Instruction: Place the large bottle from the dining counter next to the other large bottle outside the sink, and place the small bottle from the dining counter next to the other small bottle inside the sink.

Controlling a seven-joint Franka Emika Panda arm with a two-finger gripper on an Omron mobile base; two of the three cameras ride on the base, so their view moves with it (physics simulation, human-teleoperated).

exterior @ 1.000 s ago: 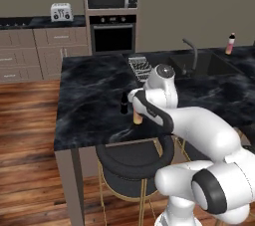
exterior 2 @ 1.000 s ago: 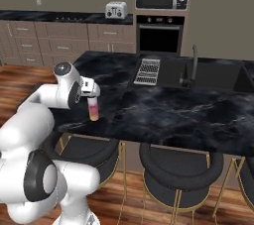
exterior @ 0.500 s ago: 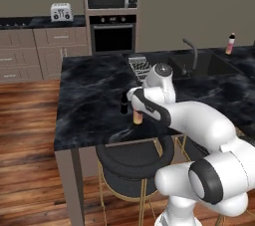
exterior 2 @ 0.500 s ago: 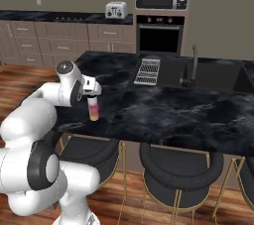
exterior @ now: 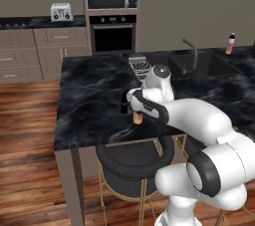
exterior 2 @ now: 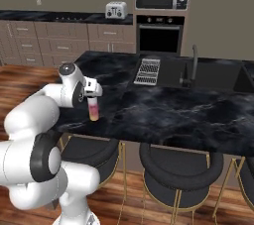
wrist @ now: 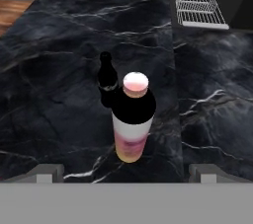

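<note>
The large bottle, pink-yellow with a black shoulder and a pink cap, stands upright on the dining counter near its front edge. The small bottle, all black, stands just behind it with a clear gap between them. My gripper is open just above and short of the large bottle, with nothing between its fingertips. From the base, the hand covers the top of the large bottle, and the small bottle stands to its left. The other large bottle stands beyond the sink.
A ribbed metal drain rack lies on the counter left of the sink, with the dark curved faucet between them. Round black stools stand under the counter's front edge. The oven, microwave and wall cabinets are behind.
The hand has edged slightly closer over the large bottle and the elbow has shifted a little. The jaws stay open and neither bottle has moved.
</note>
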